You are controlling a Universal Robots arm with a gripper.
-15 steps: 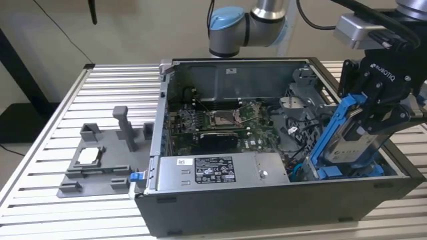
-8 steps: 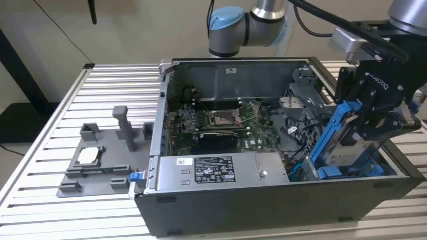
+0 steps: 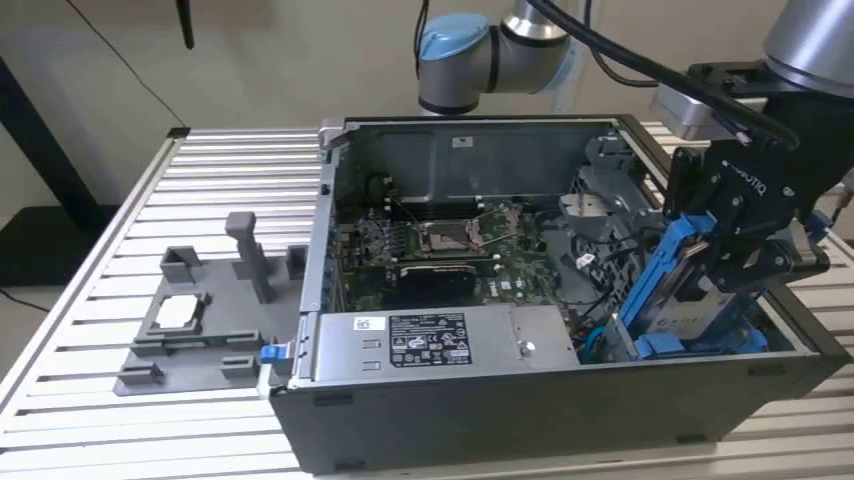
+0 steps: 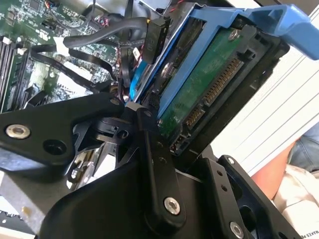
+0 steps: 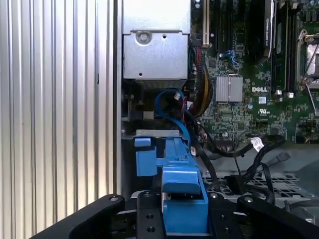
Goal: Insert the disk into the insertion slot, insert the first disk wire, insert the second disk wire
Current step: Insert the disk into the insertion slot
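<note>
Misalignment is the main risk: the gripper (image 3: 731,268) is clamped on the disk (image 3: 667,265) and holds it tilted on edge, lower end down at the insertion slot (image 3: 603,345) in the computer case (image 3: 534,410) corner on the exterior view's right. Meeting the bay's rim off-square, the disk could jam or twist in the grasp. Black cables (image 5: 239,149) and a blue cable (image 5: 169,99) lie just beside the bay and could get pinched beneath it.
</note>
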